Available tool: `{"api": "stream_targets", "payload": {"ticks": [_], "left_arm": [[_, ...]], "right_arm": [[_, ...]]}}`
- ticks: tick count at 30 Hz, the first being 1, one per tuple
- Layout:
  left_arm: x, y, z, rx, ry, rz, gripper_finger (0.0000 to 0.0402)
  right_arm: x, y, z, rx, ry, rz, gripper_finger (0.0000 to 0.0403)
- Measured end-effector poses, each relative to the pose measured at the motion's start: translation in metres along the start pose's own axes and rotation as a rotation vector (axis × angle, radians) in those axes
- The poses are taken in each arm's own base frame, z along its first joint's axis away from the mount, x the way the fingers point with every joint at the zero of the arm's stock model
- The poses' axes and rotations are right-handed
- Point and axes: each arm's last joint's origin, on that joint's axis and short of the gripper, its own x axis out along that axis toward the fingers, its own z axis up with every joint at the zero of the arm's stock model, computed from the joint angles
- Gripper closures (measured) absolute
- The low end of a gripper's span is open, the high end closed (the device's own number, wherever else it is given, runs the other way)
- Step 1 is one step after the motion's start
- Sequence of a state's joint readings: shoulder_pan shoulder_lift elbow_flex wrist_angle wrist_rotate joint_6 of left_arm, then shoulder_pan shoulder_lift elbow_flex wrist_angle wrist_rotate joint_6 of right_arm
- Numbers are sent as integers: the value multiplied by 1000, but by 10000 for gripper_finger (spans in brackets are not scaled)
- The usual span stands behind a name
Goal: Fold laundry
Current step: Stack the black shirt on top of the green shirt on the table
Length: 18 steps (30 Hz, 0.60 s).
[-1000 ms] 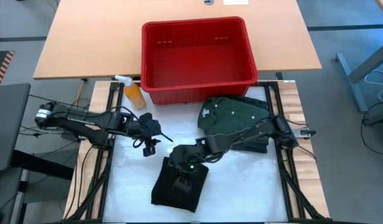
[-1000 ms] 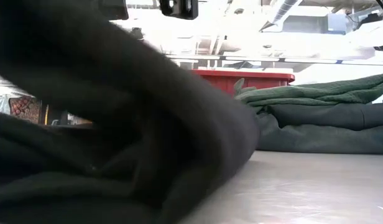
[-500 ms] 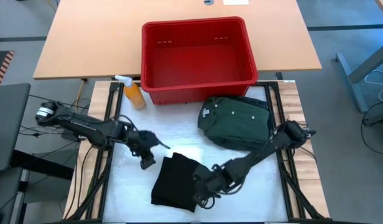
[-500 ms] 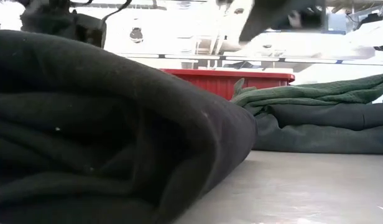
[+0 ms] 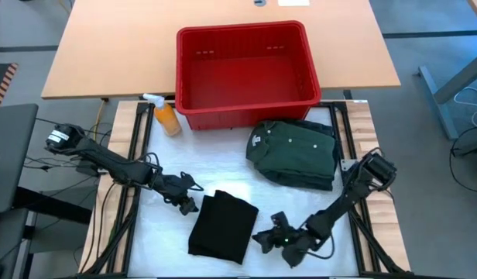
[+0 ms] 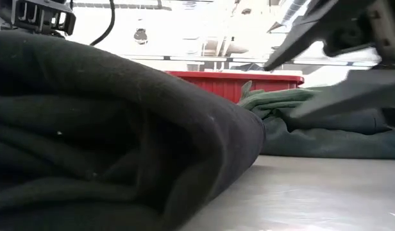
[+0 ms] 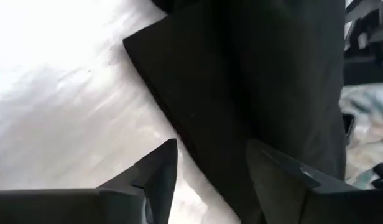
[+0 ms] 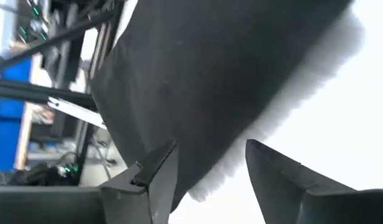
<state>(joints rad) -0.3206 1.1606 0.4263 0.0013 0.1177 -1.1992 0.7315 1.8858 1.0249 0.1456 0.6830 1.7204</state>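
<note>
The right gripper (image 5: 271, 236) had come down beside the folded black soft garment (image 5: 223, 225), fingers wide, the cloth just beside them. The left gripper (image 5: 186, 203), also spread, sat at its other edge. That fold looked finished; the green buttoned shirt (image 5: 294, 151) lay well beyond.

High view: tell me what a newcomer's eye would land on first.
The empty red basket at the far edge stands out most. In front of it toward the right lies the folded green shirt on darker cloth. Nearer the front, a folded black garment lies flat, with the left gripper open at its left corner and the right gripper open just off its right edge.
</note>
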Motion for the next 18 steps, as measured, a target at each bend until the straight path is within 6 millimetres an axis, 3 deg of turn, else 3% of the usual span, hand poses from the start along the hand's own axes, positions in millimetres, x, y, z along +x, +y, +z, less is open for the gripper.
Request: {"api": "stream_targets", "payload": {"ticks": [5, 12, 18], "left_arm": [[2, 9, -5, -29, -66, 44, 184], [6, 6, -3, -33, -126, 11, 118], [29, 7, -2, -54, -121, -22, 98]], "right_arm": [[-5, -14, -5, 53, -34, -5, 161], [12, -18, 8, 50, -37, -43, 128], [26, -25, 13, 43, -34, -68, 116]]}}
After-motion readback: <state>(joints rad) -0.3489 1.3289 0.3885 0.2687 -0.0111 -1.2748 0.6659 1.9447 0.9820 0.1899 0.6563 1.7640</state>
